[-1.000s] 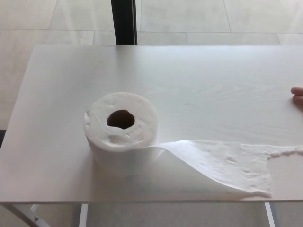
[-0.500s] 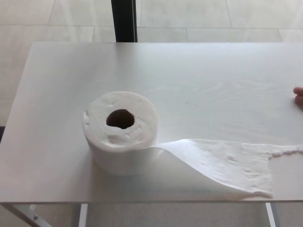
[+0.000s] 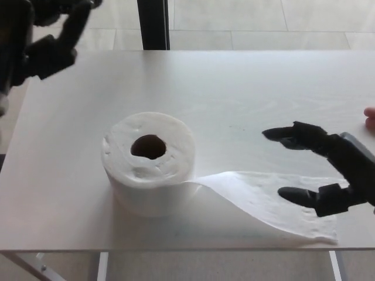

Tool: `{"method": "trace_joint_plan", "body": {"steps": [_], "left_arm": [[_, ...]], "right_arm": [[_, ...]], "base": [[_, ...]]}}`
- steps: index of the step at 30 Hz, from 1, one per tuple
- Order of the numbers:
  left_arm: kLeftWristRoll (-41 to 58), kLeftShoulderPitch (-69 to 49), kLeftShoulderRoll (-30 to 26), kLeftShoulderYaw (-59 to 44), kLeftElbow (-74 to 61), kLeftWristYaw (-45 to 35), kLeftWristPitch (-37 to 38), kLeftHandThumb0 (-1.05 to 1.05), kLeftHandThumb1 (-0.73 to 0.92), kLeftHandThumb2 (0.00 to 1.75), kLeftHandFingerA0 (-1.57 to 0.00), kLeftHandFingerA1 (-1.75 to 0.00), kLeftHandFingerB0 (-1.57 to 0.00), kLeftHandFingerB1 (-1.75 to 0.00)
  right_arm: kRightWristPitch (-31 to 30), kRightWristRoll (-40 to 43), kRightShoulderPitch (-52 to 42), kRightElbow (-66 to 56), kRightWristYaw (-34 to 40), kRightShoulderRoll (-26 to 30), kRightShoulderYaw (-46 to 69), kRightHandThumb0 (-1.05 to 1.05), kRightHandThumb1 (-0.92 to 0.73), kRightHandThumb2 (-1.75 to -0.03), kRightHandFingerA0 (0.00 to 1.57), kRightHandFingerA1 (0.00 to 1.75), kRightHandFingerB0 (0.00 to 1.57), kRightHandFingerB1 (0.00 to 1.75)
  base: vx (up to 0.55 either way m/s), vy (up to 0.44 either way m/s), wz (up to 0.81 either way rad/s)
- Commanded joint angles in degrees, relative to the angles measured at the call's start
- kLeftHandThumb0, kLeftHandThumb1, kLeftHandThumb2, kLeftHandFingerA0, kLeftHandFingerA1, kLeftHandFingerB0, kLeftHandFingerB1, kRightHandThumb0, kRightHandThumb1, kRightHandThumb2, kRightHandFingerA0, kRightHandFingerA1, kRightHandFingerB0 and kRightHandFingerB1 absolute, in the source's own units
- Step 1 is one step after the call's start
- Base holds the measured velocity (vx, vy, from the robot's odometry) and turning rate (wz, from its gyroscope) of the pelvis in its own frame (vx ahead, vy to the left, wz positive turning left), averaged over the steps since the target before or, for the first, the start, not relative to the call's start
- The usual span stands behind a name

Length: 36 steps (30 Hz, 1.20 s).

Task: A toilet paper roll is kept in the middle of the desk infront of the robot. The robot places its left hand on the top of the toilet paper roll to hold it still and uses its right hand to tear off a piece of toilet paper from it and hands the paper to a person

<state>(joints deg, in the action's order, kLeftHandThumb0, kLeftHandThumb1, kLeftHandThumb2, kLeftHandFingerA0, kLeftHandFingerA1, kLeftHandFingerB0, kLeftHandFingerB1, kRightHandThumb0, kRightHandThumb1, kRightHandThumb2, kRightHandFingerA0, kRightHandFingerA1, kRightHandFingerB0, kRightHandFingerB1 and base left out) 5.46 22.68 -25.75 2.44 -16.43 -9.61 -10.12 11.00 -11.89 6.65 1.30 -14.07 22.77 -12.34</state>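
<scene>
A white toilet paper roll [image 3: 149, 161] stands on end in the middle of the white desk [image 3: 234, 88], its brown core hole facing up. A loose strip of paper [image 3: 258, 205] trails from its base to the right, ending in a ragged edge near the front right corner. My right hand [image 3: 325, 167] hovers open above the far end of that strip, fingers spread toward the roll. My left hand [image 3: 44, 41] is raised at the top left corner, blurred, far from the roll, fingers apart and empty.
A person's fingertips [image 3: 369, 117] show at the right edge of the desk. A dark post [image 3: 153, 23] stands behind the desk on a tiled floor. The desk's front edge runs just below the paper strip.
Both hands have come into view: the left at the top left corner, the right over the strip's end. The roll and strip have not moved.
</scene>
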Motion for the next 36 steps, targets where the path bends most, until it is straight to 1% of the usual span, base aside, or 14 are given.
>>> {"method": "trace_joint_plan", "body": {"steps": [1, 6, 7, 8, 13, 14, 15, 16, 19, 20, 24, 25, 26, 36], "left_arm": [[-18.9, -1.1, -1.8, 13.6, -6.5, 0.5, -12.1, -0.61, 0.69, 0.61, -0.51, -0.54, -0.45, -0.42], [-22.1, -4.5, 0.2, 19.4, -7.4, 2.2, -15.7, -0.62, 0.7, 0.61, -0.47, -0.52, -0.43, -0.41], [-22.7, -5.2, 0.5, 20.1, -7.3, 2.7, -15.2, -0.62, 0.58, 0.99, -0.47, -0.64, -0.31, -0.51], [-23.4, -6.2, 0.9, 20.9, -7.2, 3.3, -14.7, -0.64, 0.71, 0.62, -0.48, -0.54, -0.43, -0.41], [-27.0, -9.8, 1.2, 24.5, -6.5, 4.3, -13.8, -0.62, 0.74, 0.62, -0.54, -0.61, -0.43, -0.41], [-28.1, -10.9, 1.0, 25.5, -6.2, 4.7, -13.7, -0.6, 0.56, 0.92, -0.56, -0.7, -0.37, -0.53], [-28.4, -11.5, 1.1, 25.8, -6.2, 4.9, -13.7, -0.6, 0.71, 0.61, -0.69, -0.81, -0.44, -0.41], [-28.7, -12.3, 1.0, 26.1, -5.9, 5.2, -13.4, -0.62, 0.72, 0.62, -0.74, -0.89, -0.44, -0.42], [-29.3, -14.2, 1.0, 26.5, -5.5, 5.7, -12.8, -0.63, 0.75, 0.62, -0.67, -0.84, -0.44, -0.41], [-29.5, -14.9, 0.5, 26.7, -5.6, 5.3, -12.6, -0.63, 0.79, 0.63, -0.51, -0.62, -0.44, -0.42], [-33.4, -15.6, -1.0, 27.2, -4.3, 6.3, -11.7, -0.46, 0.78, 0.63, -0.43, -0.56, -0.43, -0.41], [-34.1, -15.9, -1.1, 27.1, -3.9, 7.1, -11.3, -0.45, 0.6, 1.01, -0.4, -0.64, -0.34, -0.56], [-37.4, -15.9, -1.5, 27.0, -1.9, 10.4, -10.4, -0.34, 0.71, 0.6, -0.43, -0.55, -0.45, -0.45], [-39.0, -15.4, -3.2, 23.7, 2.4, 11.3, -12.6, -0.25, 0.67, 0.63, -0.42, -0.53, -0.43, -0.42]], "right_arm": [[-5.4, -16.7, -1.2, -4.2, 1.0, 1.3, -7.7, -0.61, -0.49, -0.86, 0.18, 0.56, 0.32, 0.52], [-5.3, -18.1, -1.7, -4.0, 4.5, 0.2, -8.2, -0.7, -0.52, -0.91, 0.2, 0.58, 0.3, 0.55], [-4.9, -18.4, -1.8, -4.2, 5.0, 0.0, -8.4, -0.7, -0.67, -0.6, 0.23, 0.59, 0.37, 0.48], [-4.5, -18.7, -1.9, -4.7, 5.5, -0.4, -8.7, -0.71, -0.52, -0.91, 0.21, 0.6, 0.31, 0.55], [-2.7, -19.9, -2.1, -6.6, 6.6, -1.0, -9.9, -0.73, -0.54, -0.92, 0.14, 0.6, 0.26, 0.54], [-2.6, -20.9, -2.2, -7.3, 6.9, -0.7, -10.0, -0.73, -0.54, -0.93, 0.15, 0.6, 0.24, 0.53], [-3.0, -21.4, -2.2, -7.6, 6.8, -0.6, -10.1, -0.72, -0.54, -0.92, 0.15, 0.59, 0.24, 0.52], [-3.8, -21.7, -2.4, -8.2, 6.7, -0.6, -10.0, -0.72, -0.54, -0.9, 0.17, 0.59, 0.25, 0.52], [-3.8, -22.7, -2.9, -8.0, 8.3, -1.0, -10.0, -0.73, -0.54, -0.93, 0.19, 0.6, 0.3, 0.54], [-4.2, -23.1, -3.1, -8.0, 8.6, -1.2, -10.1, -0.74, -0.7, -0.62, 0.2, 0.61, 0.37, 0.44], [-10.5, -29.6, -3.1, -9.2, 8.8, -2.0, -11.4, -0.78, -0.71, -0.62, 0.18, 0.62, 0.33, 0.47], [-13.6, -31.9, -3.1, -10.0, 7.0, -2.0, -12.1, -0.77, -0.71, -0.61, 0.12, 0.61, 0.3, 0.47], [-19.6, -38.2, -3.1, -11.4, 3.5, -2.0, -13.7, -0.73, -0.51, -0.89, 0.06, 0.57, 0.23, 0.54], [-25.1, -46.1, -4.1, -7.5, 8.3, -2.8, -15.8, -0.68, -0.61, -0.58, 0.19, 0.66, 0.25, 0.46]], "base": [[0.0, 0.0, 0.0], [0.0, 0.0, 0.0], [0.0, 0.0, 0.0], [0.0, 0.0, 0.0], [0.0, 0.0, 0.0], [0.0, 0.0, 0.0], [0.0, 0.0, 0.0], [0.0, 0.0, 0.0], [0.0, 0.0, 0.0], [0.0, 0.0, 0.0], [0.0, 0.0, 0.0], [0.0, 0.0, 0.0], [0.0, 0.0, 0.0], [0.0, 0.0, 0.0]]}}
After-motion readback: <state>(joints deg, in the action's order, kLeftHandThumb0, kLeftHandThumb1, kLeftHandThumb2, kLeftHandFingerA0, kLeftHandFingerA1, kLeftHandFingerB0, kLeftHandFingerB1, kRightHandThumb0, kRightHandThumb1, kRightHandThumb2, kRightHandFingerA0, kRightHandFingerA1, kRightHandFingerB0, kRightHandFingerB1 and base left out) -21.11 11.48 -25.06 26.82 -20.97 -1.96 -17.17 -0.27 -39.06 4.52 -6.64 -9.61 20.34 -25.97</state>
